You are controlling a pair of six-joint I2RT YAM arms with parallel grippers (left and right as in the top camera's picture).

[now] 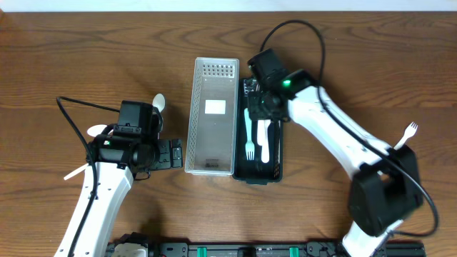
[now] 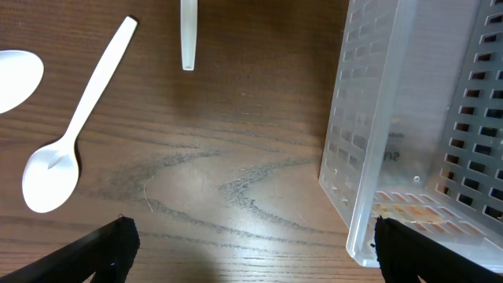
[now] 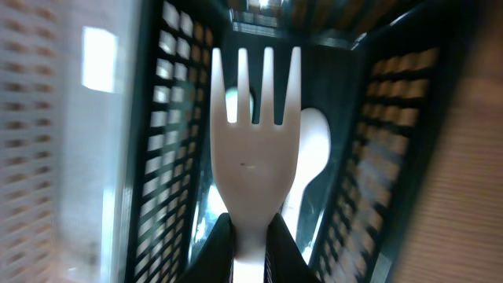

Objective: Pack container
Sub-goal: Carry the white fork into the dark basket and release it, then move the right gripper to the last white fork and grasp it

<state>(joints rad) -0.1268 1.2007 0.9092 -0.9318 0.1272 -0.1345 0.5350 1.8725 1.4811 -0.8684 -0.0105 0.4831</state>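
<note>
My right gripper (image 3: 251, 253) is clamped on the handle of a white fork (image 3: 255, 149), tines pointing down the length of the dark container (image 1: 260, 178), so this piece is over the container and about to go in, not yet let go. The wrist view is blurred, so I cannot say whether the fork touches the bottom or hangs just above it. Already lying inside, I count a teal fork (image 1: 249, 135) and a white spoon (image 3: 314, 153) just beside it, so I judge the packing begun but not near done. The clear basket (image 1: 193, 121) stands touching the dark container on its left and looks to hold no cutlery. My left gripper (image 1: 170, 153) sits near that basket's outer wall with its jaws spread wide, grasping nothing. Loose pieces wait on the table (image 1: 57, 64): a white spoon on the wood (image 2: 53, 174) just ahead of my left hand, a second spoon bowl (image 2: 14, 79) at the edge of that view, a handle end (image 2: 189, 35) further on, and a lone fork (image 1: 409, 133) well apart on my right side. What is left, as I read it, is releasing this fork and then collecting those strays.
</note>
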